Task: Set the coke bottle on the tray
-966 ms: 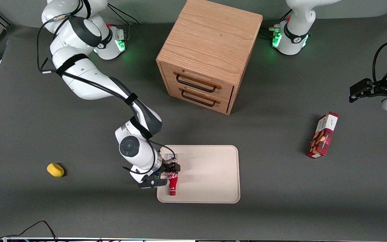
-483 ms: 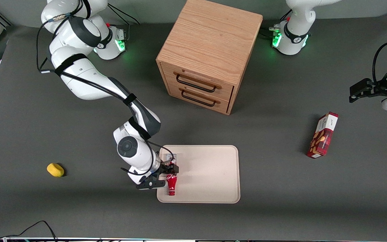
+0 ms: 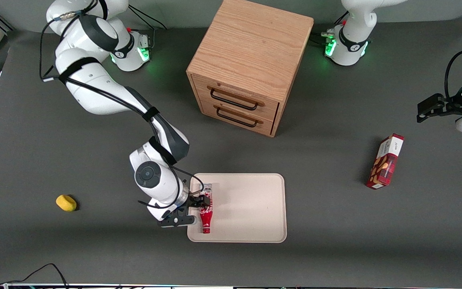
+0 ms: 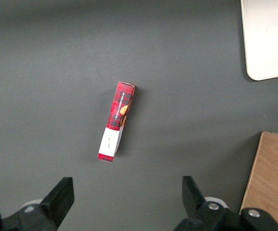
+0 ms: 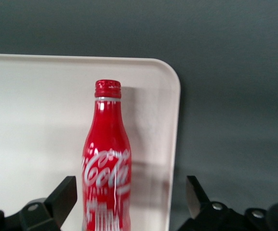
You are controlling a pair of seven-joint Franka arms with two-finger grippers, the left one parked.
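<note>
The bottle's (image 5: 107, 163) base is cut off from the wrist view. The gripper (image 3: 199, 206) stands spread wide at the tray's (image 3: 251, 208) edge, its fingers (image 5: 61, 197) released, clear of the bottle.

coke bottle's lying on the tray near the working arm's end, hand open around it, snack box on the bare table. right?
Yes: the coke bottle lies on the tray, hand open around it, and the snack box sits toward the parked arm's end, per the front view.
</note>
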